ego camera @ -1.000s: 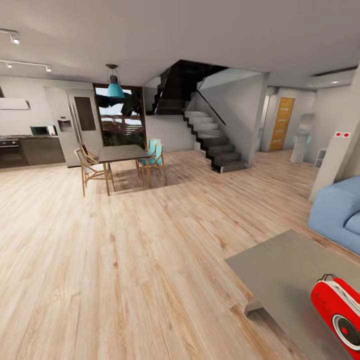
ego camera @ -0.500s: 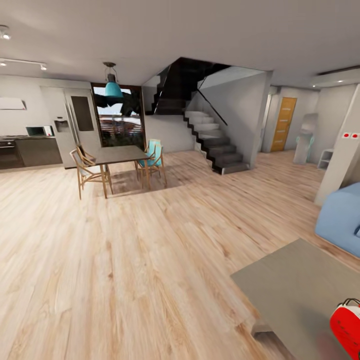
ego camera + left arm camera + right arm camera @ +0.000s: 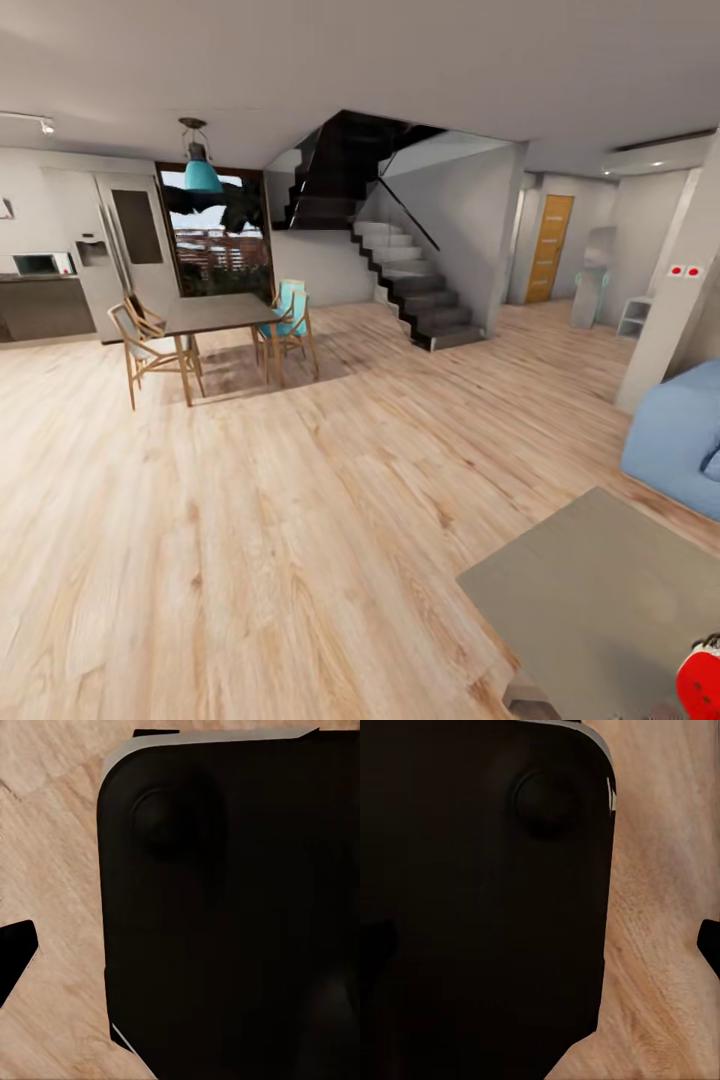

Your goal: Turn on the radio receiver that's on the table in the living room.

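Note:
In the head view only the top of the red radio receiver (image 3: 700, 682) shows, cut off by the picture's bottom right corner. It stands on the low grey table (image 3: 590, 590), whose near corner points toward me. In the left wrist view one dark fingertip (image 3: 16, 958) of the left gripper (image 3: 180, 960) sits at the picture's edge. In the right wrist view a fingertip (image 3: 709, 945) of the right gripper (image 3: 540, 945) does the same. Both grippers hang over my black base and wood floor, fingers wide apart, holding nothing.
A blue sofa (image 3: 680, 440) stands at the right beyond the table. Wide light wood floor (image 3: 260, 520) stretches ahead. Farther off are a dark dining table (image 3: 215, 314) with wooden chairs, a dark staircase (image 3: 415, 285) and a kitchen at the far left.
The whole head view has shifted, so the camera has moved. The radio and table have slid toward the picture's bottom right corner, and less of the radio shows.

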Available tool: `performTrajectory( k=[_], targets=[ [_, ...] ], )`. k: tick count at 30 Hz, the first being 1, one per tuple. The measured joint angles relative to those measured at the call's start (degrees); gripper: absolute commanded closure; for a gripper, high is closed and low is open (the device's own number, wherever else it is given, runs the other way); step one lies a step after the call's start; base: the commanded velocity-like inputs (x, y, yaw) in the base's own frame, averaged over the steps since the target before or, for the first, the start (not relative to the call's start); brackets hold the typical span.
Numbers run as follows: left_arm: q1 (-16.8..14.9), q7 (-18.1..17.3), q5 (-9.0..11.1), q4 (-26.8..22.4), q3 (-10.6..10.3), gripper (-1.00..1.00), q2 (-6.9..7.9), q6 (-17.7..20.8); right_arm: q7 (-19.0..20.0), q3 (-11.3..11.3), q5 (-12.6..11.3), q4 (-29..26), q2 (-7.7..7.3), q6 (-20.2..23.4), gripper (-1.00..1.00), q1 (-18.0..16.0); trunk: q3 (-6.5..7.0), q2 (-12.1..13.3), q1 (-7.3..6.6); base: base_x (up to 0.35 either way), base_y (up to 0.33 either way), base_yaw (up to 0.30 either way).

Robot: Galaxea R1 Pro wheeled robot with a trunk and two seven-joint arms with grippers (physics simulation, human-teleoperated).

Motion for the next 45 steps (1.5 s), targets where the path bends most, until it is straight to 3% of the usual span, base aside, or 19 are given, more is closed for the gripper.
performTrajectory(
  k=[45],
  targets=[
    [0.0, 0.0, 0.0, 0.0, 0.1, -1.00, 0.14, 0.0, 0.1, -0.1, 0.0, 0.0, 0.00, 0.1, -1.00, 0.0, 0.00, 0.0, 0.00, 0.003, 0.000, -0.283]
  ],
)
